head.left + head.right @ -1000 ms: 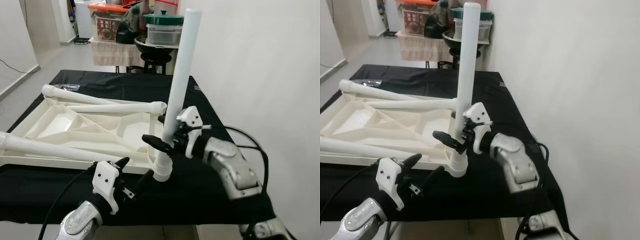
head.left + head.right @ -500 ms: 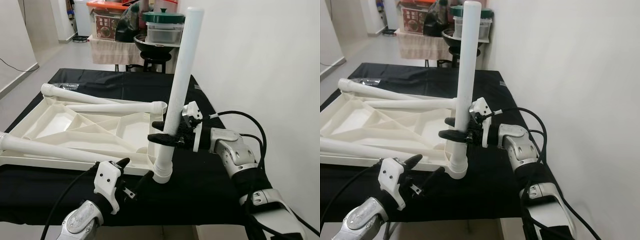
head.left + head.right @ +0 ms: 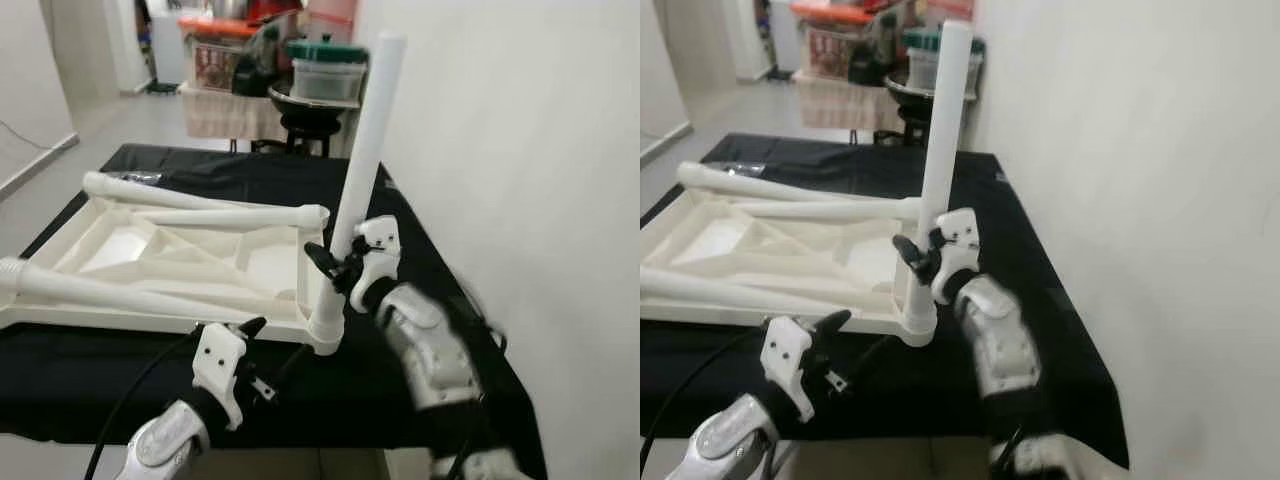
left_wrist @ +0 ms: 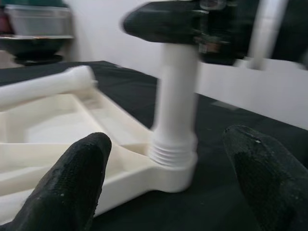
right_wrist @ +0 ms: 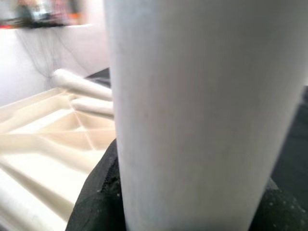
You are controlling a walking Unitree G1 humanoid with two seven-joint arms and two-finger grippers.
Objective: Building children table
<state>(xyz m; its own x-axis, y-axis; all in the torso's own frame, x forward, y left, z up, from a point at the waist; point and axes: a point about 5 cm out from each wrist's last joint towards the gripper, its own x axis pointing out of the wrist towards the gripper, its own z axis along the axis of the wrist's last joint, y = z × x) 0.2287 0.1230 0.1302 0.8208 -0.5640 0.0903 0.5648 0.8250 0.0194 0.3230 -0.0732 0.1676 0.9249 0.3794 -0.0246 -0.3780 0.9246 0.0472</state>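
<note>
Right pincer: the right pincer (image 3: 338, 262) sits at centre frame in the left eye view, its black fingers clamped round the upright leg (image 3: 362, 170) low on the shaft; in the right wrist view the white shaft stands right between the fingers.
Left pincer: the left pincer (image 3: 268, 355) is at the lower centre, spread wide and holding nothing, just in front of the leg's threaded foot; in the left wrist view one finger (image 4: 72, 183) stands on each side of that foot.
Upright leg: it stands in the corner socket (image 4: 166, 171) of the tabletop (image 3: 150, 255), close to vertical; whether the thread is fully home I cannot tell.
Done so far: judging by this, one leg is set in its corner.
Left to do: other legs (image 3: 200, 205) lie flat across the upturned tabletop, so most of the fitting appears to remain.
Counter: a counter under a black cloth (image 3: 420, 300) carries everything.
Writing: none legible; the box (image 3: 220, 65) at upper centre is too blurred.
</note>
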